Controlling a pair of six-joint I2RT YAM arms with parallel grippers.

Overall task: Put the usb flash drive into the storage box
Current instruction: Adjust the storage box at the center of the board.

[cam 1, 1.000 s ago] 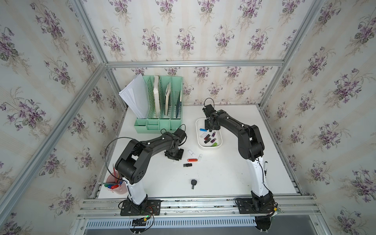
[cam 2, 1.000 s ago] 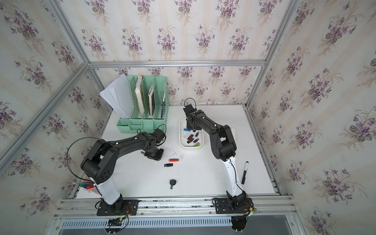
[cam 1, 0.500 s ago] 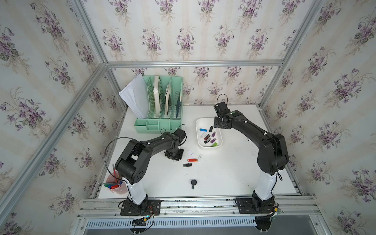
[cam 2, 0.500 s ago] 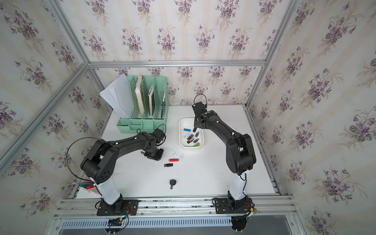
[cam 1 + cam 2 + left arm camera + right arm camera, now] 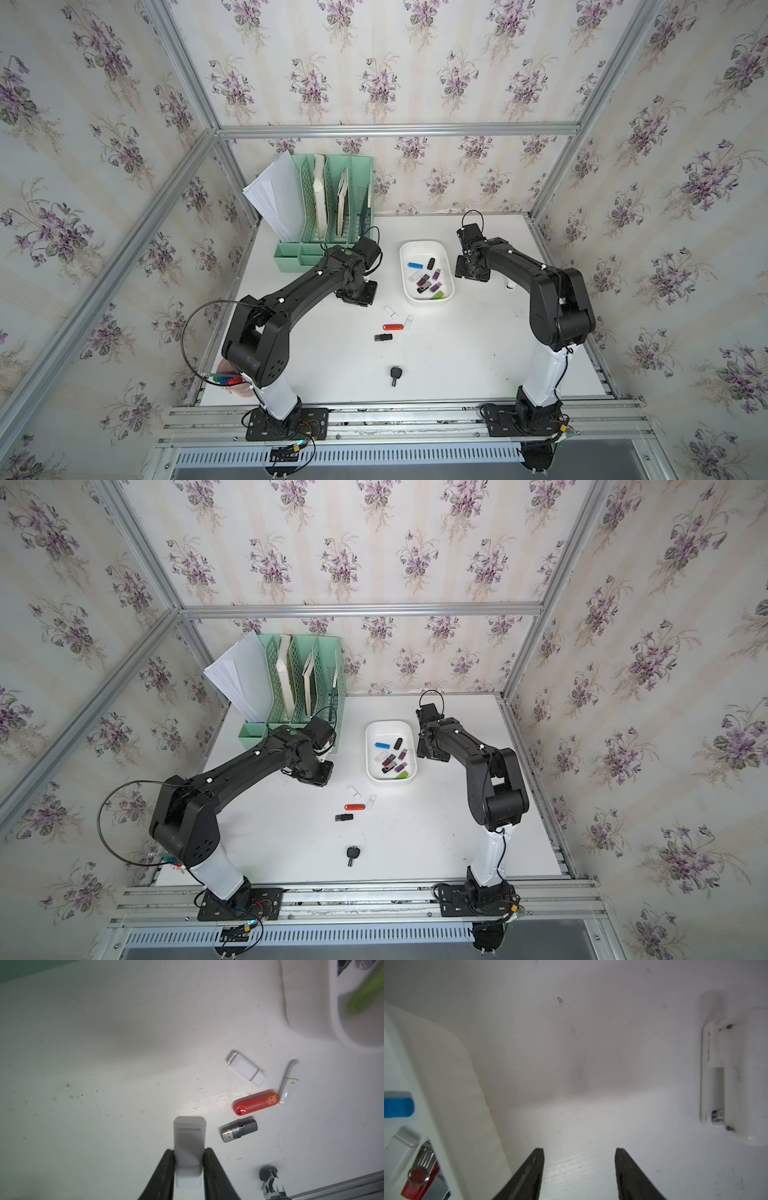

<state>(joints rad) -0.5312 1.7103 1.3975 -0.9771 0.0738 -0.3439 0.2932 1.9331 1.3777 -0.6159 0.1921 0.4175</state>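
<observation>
Left pincer (image 5: 188,1153) pinched narrow on a white usb flash drive (image 5: 189,1136), held over the counter (image 5: 104,1084), short of the storage box (image 5: 419,252). Step: carry. Next: swing over rim, then release. Red drive (image 5: 256,1103) & others loose nearby. Right pincer (image 5: 579,1153) part-open, empty, beside box. Scuffed white counter, mint organizer (image 5: 332,199) at back, floral walls

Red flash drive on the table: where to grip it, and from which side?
Come straight down on the red flash drive and pinch mid-body across its narrow width; it lies flat. Probably keep toward the rounded end: the slim white drive sits right at its capped connector end, and the black drive lies close alongside.
</observation>
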